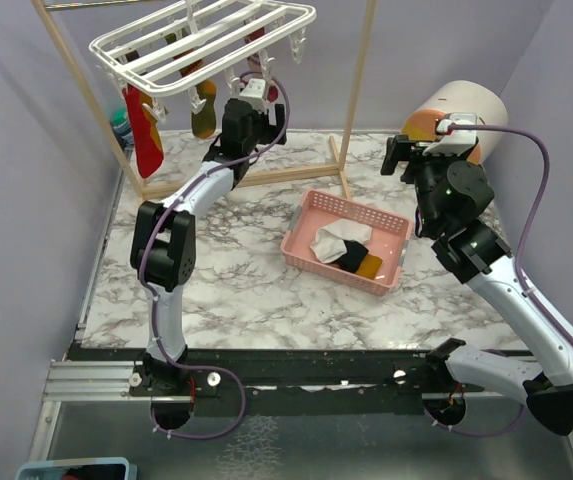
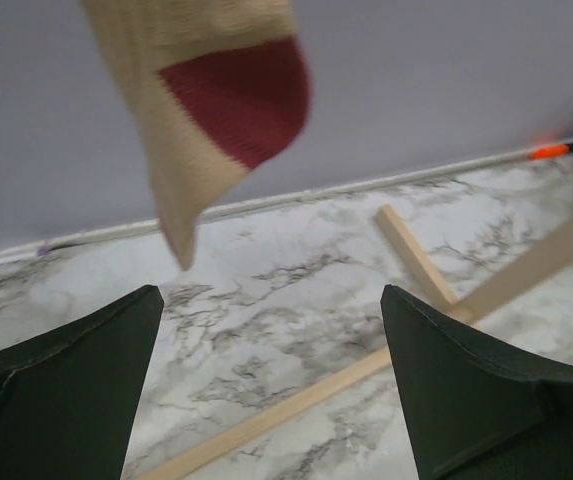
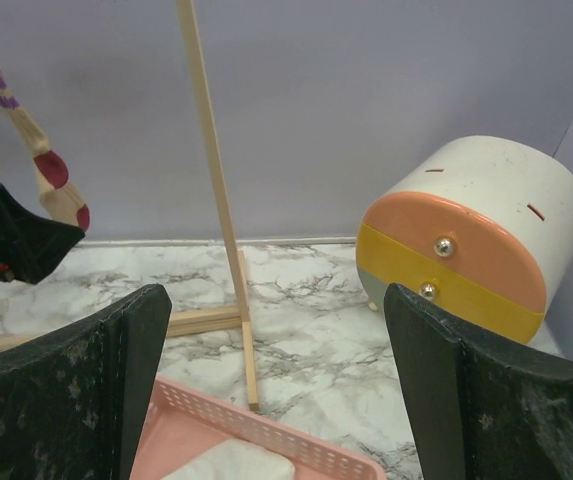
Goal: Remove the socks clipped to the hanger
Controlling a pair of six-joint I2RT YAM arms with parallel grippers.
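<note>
The white hanger [image 1: 206, 40] hangs from the wooden frame at the back left. A red sock [image 1: 144, 125] and an olive-mustard sock [image 1: 204, 110] are clipped under it. My left gripper [image 1: 254, 88] is raised just below the hanger's right side, open and empty [image 2: 271, 390]. In the left wrist view a beige sock with a red patch [image 2: 216, 110] hangs above and left of its jaws, not touching them. My right gripper [image 1: 396, 155] is open and empty [image 3: 276, 400], up beyond the pink basket's far right. A striped sock with a red toe [image 3: 51, 180] shows at the far left of its view.
The pink basket [image 1: 296, 245] holds a white sock [image 1: 341, 238] and a black-mustard one [image 1: 361, 262]; its rim shows in the right wrist view [image 3: 266, 440]. A wooden frame pole [image 1: 356, 100] stands behind the basket. A white-orange cylinder [image 1: 456, 115] sits at the back right.
</note>
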